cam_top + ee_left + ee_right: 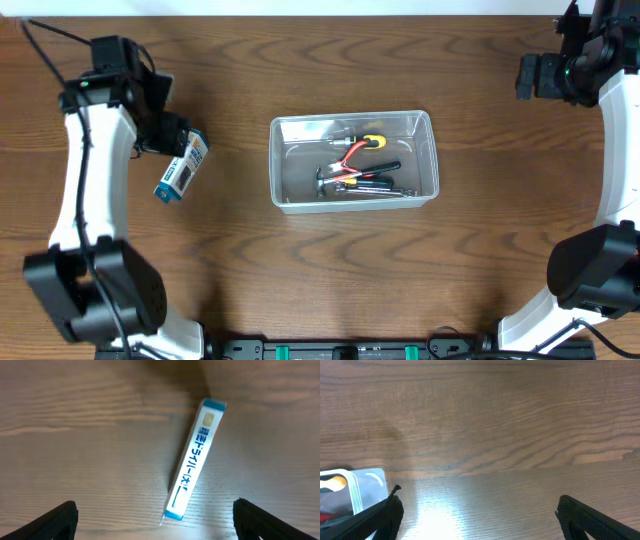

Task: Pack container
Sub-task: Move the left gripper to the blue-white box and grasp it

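Note:
The clear plastic container [430, 160] sits at the table's middle and holds several hand tools with red, yellow and black handles [358, 170]. Its corner shows at the left edge of the right wrist view [367, 485]. A white and blue box with Japanese print [181, 167] lies flat on the table left of the container; in the left wrist view [195, 457] it lies between my open fingers. My left gripper [165, 135] is open and empty well above the box. My right gripper [530, 78] is open and empty at the far right, above bare wood.
The wooden table [320, 270] surrounds the container. The arm bases stand at the front left [95, 290] and front right [590, 270].

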Controlling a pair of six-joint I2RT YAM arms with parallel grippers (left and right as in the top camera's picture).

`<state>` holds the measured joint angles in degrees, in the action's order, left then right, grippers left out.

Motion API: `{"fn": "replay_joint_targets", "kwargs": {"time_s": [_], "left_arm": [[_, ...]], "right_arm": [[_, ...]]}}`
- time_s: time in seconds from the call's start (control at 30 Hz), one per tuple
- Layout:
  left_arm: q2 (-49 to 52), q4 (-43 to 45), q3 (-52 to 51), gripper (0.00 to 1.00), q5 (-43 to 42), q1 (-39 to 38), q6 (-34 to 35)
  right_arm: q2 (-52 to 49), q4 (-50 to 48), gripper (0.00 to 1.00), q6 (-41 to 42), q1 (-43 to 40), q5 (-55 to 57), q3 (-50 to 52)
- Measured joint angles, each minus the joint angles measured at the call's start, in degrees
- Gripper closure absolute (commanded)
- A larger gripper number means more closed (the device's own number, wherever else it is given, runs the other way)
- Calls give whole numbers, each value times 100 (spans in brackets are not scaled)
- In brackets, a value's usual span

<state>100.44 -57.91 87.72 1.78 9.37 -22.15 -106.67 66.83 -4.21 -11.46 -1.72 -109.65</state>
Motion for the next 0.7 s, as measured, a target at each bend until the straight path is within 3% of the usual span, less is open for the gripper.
{"fn": "replay_joint_targets", "kwargs": {"time_s": [0.7], "left_arm": [[1355, -59, -37, 12, -203, 0, -39]], "right_arm": [[0, 0, 1, 0, 0, 0, 0]]}}
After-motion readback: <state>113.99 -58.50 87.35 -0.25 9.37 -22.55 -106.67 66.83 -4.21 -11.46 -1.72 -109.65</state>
